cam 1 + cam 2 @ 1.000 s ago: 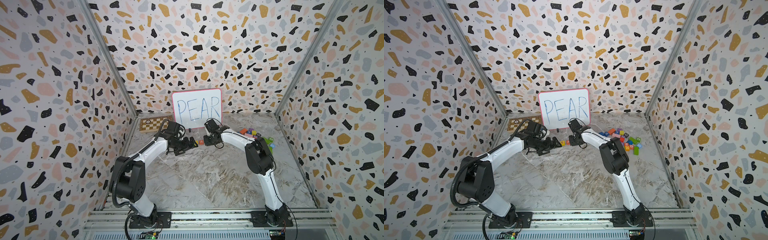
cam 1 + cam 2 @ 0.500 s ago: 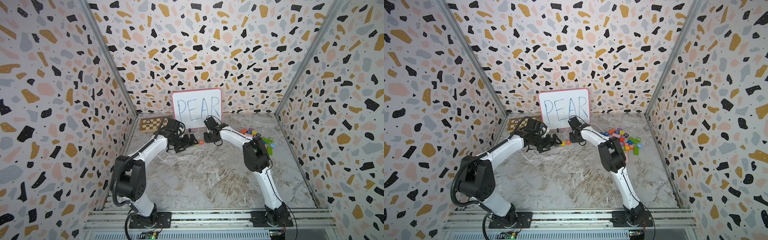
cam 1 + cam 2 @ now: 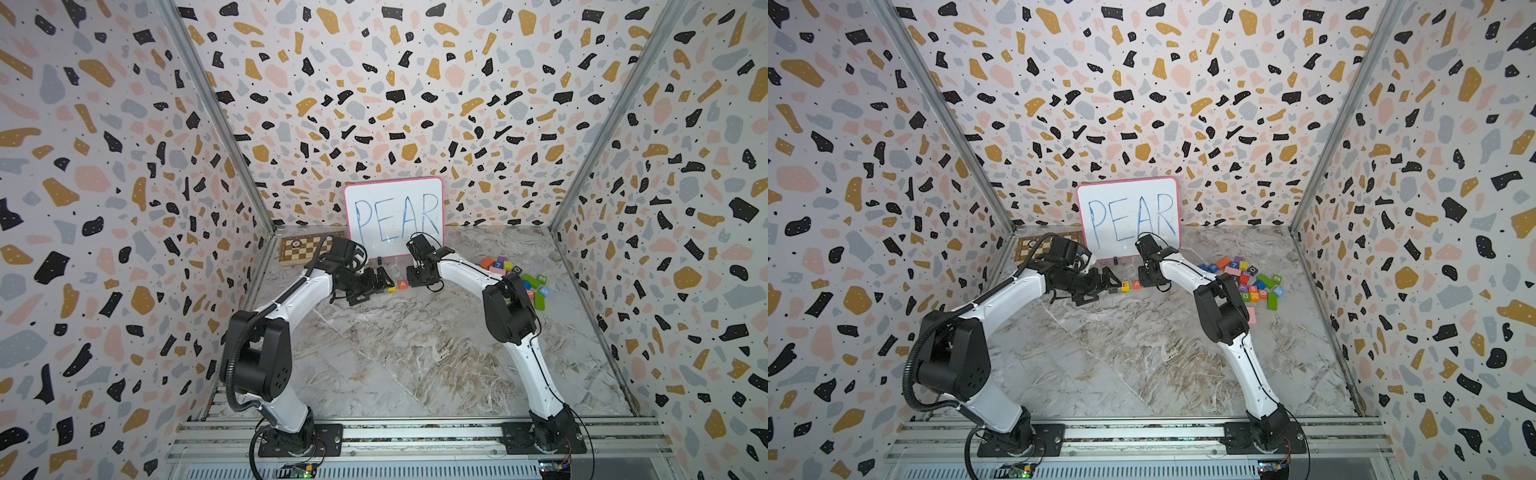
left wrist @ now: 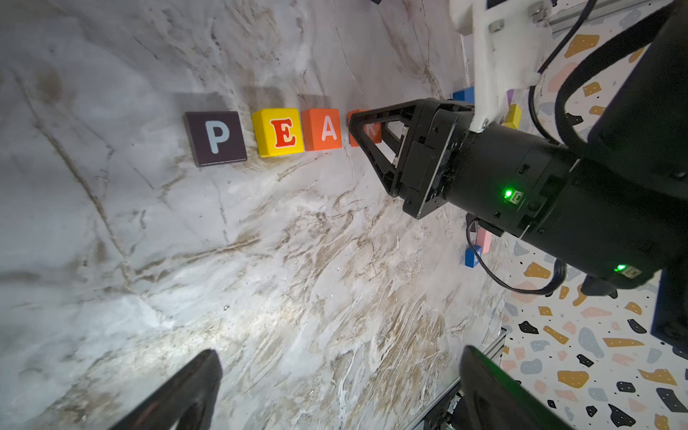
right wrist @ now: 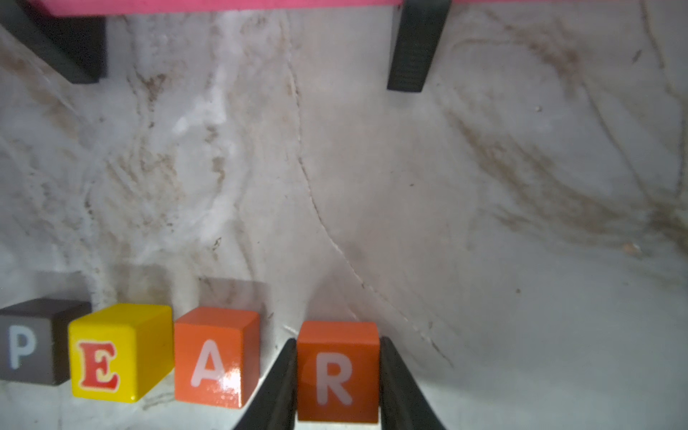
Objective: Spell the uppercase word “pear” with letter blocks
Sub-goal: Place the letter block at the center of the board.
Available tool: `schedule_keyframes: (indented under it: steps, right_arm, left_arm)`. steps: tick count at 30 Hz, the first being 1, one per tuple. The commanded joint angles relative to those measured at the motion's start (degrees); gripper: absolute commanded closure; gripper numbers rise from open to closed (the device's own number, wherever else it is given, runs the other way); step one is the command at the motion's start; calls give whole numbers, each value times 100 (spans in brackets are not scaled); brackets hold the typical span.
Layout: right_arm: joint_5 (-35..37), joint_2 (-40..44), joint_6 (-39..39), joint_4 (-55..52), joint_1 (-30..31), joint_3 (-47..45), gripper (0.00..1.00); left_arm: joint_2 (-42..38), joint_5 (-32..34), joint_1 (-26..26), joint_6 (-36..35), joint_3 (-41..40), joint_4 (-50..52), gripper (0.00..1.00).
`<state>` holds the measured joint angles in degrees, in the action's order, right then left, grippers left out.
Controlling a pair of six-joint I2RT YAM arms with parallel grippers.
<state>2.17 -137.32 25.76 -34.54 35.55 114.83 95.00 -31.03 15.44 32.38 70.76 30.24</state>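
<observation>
Marble counter (image 3: 395, 353), mid-frame: right arm (image 3: 469, 270) arches down, right tool (image 5: 337, 340) clamping the R block (image 5: 337, 372), letter upright; left tool (image 4: 340, 352) gapes wide.

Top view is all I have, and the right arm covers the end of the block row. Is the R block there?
Observer: Yes. In the right wrist view the right gripper is shut on the R block.
Operator: Touching the A?
Observer: No, a finger stands between it and the A block.
Operator: P placed? Hidden here.
Observer: Yes, the left wrist view shows the P block first in line, next to the E block.
</observation>
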Motion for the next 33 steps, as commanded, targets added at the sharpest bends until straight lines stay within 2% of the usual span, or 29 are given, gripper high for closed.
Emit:
schedule_keyframes:
  steps: [1,33]
  right_arm:
    - [31,-14,79,-185,31,224,64]
    - [-55,-155,281,-131,23,348,62]
  left_arm:
    - [-7,-83,-38,40,-37,-78,1]
    - [-113,-113,-59,58,-136,-141,1]
